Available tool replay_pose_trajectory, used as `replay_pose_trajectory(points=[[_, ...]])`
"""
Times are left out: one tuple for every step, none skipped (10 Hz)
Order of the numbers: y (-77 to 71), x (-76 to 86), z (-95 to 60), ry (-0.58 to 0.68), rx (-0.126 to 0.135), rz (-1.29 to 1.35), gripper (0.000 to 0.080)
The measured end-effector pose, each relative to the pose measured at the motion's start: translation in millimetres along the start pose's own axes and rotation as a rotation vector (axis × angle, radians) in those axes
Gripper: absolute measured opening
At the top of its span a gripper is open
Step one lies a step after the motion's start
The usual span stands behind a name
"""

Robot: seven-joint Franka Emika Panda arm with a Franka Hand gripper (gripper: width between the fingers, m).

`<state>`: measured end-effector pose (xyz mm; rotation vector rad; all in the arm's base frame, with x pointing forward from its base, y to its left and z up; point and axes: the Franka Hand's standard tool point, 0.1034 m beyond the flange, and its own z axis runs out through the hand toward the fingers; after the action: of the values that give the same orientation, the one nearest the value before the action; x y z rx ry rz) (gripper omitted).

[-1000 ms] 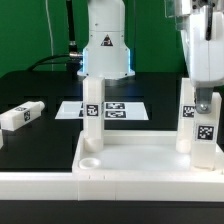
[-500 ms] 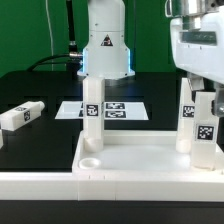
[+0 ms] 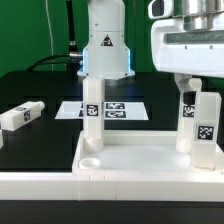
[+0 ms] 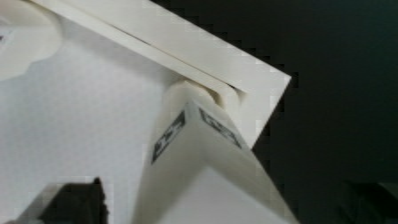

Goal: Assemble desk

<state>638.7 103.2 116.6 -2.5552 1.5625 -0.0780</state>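
The white desk top (image 3: 140,170) lies upside down at the front, rim up. Three white tagged legs stand in its corner sockets: one at the far left (image 3: 92,112) and two on the exterior view's right (image 3: 187,122) (image 3: 206,132). The near left socket (image 3: 88,158) holds nothing. Another leg (image 3: 20,115) lies flat on the black table at the left. My gripper (image 3: 192,87) hangs open around the top of the near right leg, holding nothing. The wrist view looks down on a standing leg (image 4: 214,160) in a corner of the top (image 4: 205,55), with a dark fingertip (image 4: 71,200) on each side of it.
The marker board (image 3: 118,108) lies flat behind the desk top, in front of the arm's white base (image 3: 105,50). A low white wall (image 3: 40,185) runs along the front edge. Green backdrop behind.
The jaws have opened off the right-hand leg, and the gripper has stayed at the same height. The leg stays standing in its socket.
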Motion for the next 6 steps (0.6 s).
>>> replay_pose_trajectory(points=[[-0.4, 0.3, -2.6, 0.007, -0.027, -0.130, 0.0649], [-2.0, 1.6, -4.1, 0.014, -0.029, -0.249, 0.0649], [-2.1, 0.4, -3.8, 0.019, -0.036, -0.313, 0.0649], [-2.2, -0.6, -3.5, 0.027, -0.047, -0.457, 0.0649], [-2.3, -1.2, -3.3, 0.029, -0.052, -0.525, 0.0649], [-2.1, -1.2, -3.3, 0.030, -0.056, -0.590, 0.0649]])
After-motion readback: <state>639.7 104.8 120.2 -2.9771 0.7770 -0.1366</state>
